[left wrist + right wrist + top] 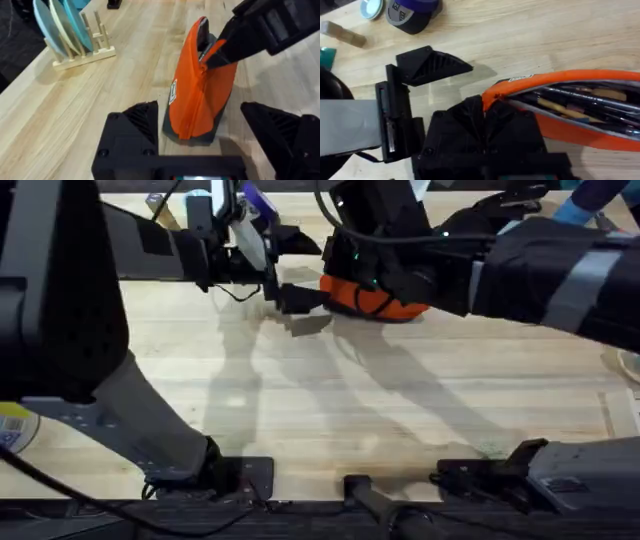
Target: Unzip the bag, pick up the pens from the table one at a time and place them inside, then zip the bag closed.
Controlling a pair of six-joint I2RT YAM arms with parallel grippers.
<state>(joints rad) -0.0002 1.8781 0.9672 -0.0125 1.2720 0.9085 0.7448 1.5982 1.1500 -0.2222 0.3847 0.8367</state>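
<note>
R gripper [485, 117] pinched on bag [200, 95] zip end; L gripper [210, 132] spread beside it

Left arm [150, 430]: matte black upper housing, a pale grey forearm link, and a black base bracket at the near left; a white bracket and thin black cables sit toward its wrist. Left pincer [220, 137]: two chunky black fingers [137, 122] with ribbed, triangular inner faces on a black block body. Right arm [540, 270]: black links banded with a grey sleeve, small green indicator lights near the wrist, black cable looping above; a grey link and black mount at the near right. Right pincer [485, 107]: black, angular, ribbed fingers on a faceted black body.
</note>
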